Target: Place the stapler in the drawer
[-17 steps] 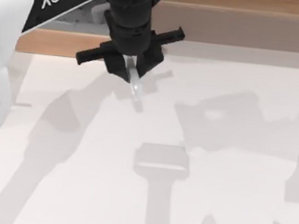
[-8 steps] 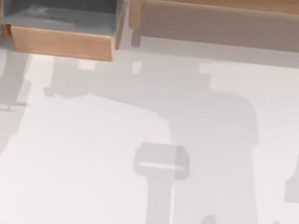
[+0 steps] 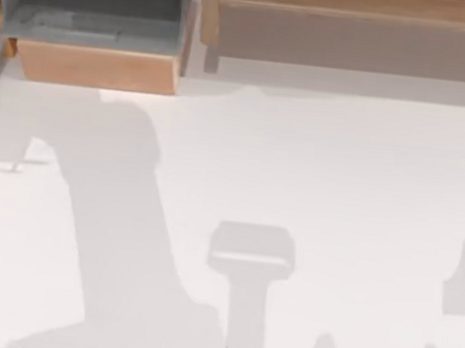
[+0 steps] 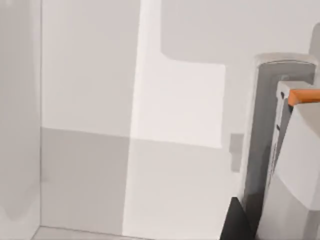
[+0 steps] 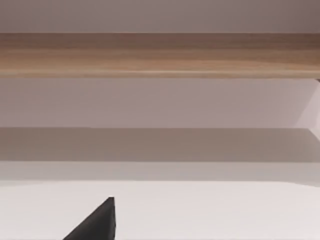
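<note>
Toward the white counter's [image 3: 325,167] upper left, the boxy tan-wood drawer with a grey inside [image 3: 98,67] stands pulled open to receive things. A small pale elongated stapler [image 3: 75,24] seems to lie flat on its floor, so I judge the placing done. Rightward runs a long wooden unit [image 3: 359,0]. I cannot tell whether the left gripper [image 4: 236,220] or the right gripper [image 5: 97,222] has its jaws spread.
</note>
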Robot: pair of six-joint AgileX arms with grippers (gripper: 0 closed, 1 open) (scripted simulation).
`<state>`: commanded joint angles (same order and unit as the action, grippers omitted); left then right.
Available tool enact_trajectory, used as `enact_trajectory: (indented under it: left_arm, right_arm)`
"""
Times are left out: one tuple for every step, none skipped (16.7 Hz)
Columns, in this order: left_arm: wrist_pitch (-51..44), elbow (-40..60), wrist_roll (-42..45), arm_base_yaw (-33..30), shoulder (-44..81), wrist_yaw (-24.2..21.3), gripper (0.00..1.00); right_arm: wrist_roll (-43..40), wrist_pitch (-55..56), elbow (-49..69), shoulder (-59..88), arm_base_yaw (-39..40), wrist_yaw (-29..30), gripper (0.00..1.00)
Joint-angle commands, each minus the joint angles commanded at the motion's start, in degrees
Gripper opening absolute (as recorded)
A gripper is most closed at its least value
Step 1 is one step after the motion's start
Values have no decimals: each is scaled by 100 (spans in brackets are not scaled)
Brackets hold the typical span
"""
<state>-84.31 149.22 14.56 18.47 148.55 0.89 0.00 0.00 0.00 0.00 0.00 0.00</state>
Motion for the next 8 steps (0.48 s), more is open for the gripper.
enact_trajectory:
  left_arm:
    - [-62,81,230,36,193,-63,0]
    - [-135,137,417,55,352,-115,0]
    - [-208,170,554,63,471,-151,0]
    - [-263,186,636,65,542,-172,0]
    - [-282,190,662,65,564,-178,0]
    - [-282,190,662,65,564,-178,0]
    - [-282,190,662,65,564,-178,0]
    - [-282,190,662,65,564,-178,0]
  right_arm:
    - [0,0,0,0,0,0,100]
    - [0,0,0,0,0,0,100]
    - [0,0,0,0,0,0,100]
    - [0,0,0,0,0,0,100]
    - [0,0,0,0,0,0,100]
    - [0,0,0,0,0,0,100]
    - [0,0,0,0,0,0,100]
    - [0,0,0,0,0,0,100]
